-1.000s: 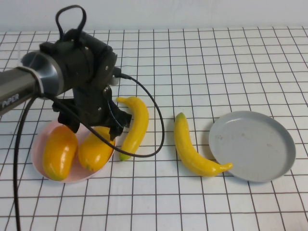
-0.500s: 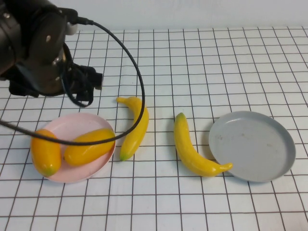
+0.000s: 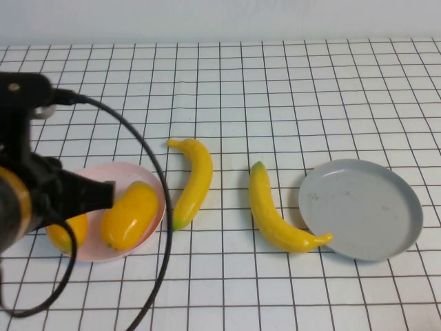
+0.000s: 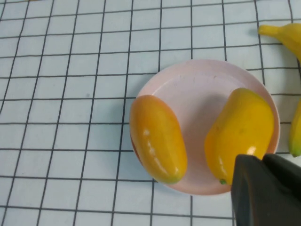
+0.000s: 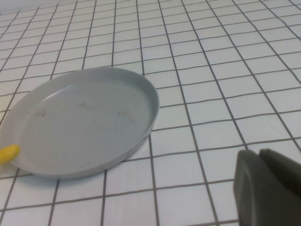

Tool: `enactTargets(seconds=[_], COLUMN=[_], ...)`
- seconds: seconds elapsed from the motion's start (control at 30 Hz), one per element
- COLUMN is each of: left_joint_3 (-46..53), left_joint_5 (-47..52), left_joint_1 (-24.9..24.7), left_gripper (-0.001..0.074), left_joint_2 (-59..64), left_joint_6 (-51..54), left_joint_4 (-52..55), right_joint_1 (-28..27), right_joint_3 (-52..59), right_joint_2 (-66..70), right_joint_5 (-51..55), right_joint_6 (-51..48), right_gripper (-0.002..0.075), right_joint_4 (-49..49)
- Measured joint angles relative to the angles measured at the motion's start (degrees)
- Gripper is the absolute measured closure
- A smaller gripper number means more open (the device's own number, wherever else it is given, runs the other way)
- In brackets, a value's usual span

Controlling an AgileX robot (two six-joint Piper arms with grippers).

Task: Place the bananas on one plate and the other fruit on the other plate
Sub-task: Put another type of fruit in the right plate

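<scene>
Half done. Two mangoes (image 3: 129,215) on pink plate (image 3: 148,176) at 9 o'clock. Two bananas (image 3: 196,178) mid-table, one tip touching grey plate (image 3: 386,207) at 3 o'clock. Left gripper (image 4: 265,188) above the pink plate, right gripper (image 5: 265,188) near the grey; jaws: both closed, empty.

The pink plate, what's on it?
Two mangoes lie on the pink plate. The left gripper covers one mango's end; the right gripper is near the grey plate.
</scene>
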Motion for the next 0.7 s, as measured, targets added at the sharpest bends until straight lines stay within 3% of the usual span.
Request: enactTargets(seconds=[0.17, 0.5, 0.7], left_joint_3=[2.07, 8.67, 21.00], left_joint_5=[1.56, 2.53, -7.22], left_joint_1=[-2.87, -3.07, -1.34], left_gripper=[0.0735, 0.0737, 0.0737], left_joint_2=[-11.04, -27.30, -35.97], left_joint_6=[-2.26, 5.87, 5.92], left_joint_4=[-0.81, 0.08, 3.37], right_joint_1=[0.00, 0.00, 0.00], right_joint_3=[0.00, 0.00, 0.00], right_joint_2=[0.00, 0.00, 0.00], right_joint_5=[0.11, 0.11, 0.11], right_joint_6=[0.00, 0.00, 0.00], right_gripper=[0.0742, 0.0742, 0.0742], right_joint_4=[0.00, 0.00, 0.00])
